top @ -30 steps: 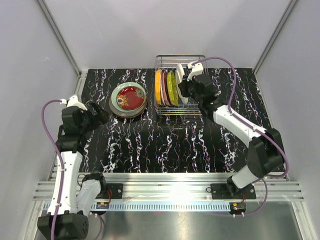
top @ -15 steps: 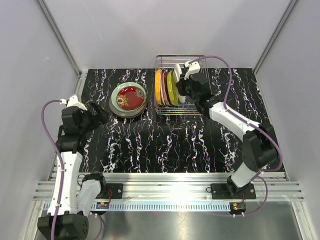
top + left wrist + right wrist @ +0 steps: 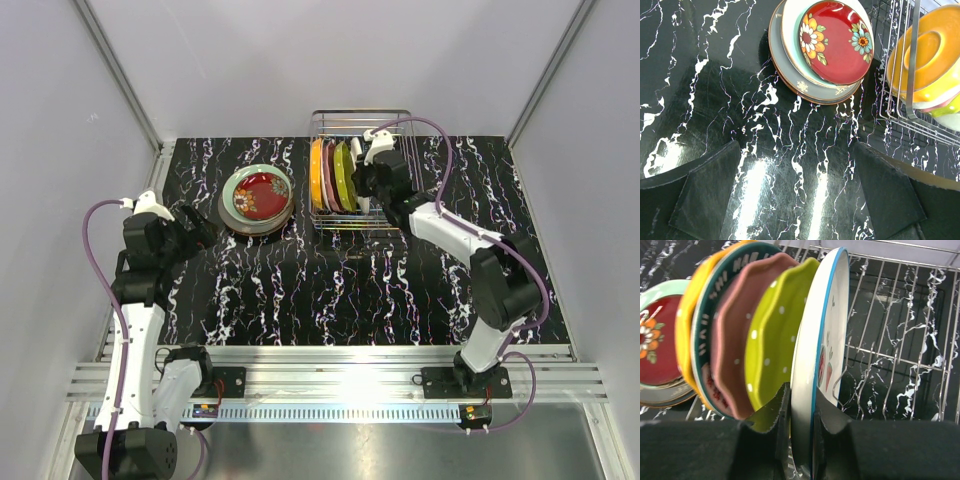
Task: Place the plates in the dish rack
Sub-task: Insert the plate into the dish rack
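Since a second ago the right arm has folded tighter at its elbow and swung inward, carrying the right hand point(image 3: 800, 410) downward, deeper among the racked plates. The left arm has not moved.

Nearest, the left hand point(image 3: 800, 192) hovers with its fingers spread wide over the desk point(image 3: 300, 290), a glossy black surface veined with white like marble. Just beyond it sits a stack of round plates. A red floral plate point(image 3: 832, 42) lies on top, on a pale plate point(image 3: 788, 35) and a wider grey plate point(image 3: 805, 89).

Farther back stands the dish rack point(image 3: 360, 112), an open basket of thin shiny wire. The right hand pinches the lower edge of a white plate point(image 3: 832, 315), which has a blue rim and red motifs. It is held on edge inside the rack, and the fingers hide its bottom.

A lime-green dotted plate point(image 3: 772, 340) with a wavy edge stands just beside it on its left, very close. Whether they touch cannot be told. Past that stand a pink scalloped plate point(image 3: 732, 340), a dark-rimmed plate point(image 3: 705, 347) and an orange plate point(image 3: 687, 335), all upright.
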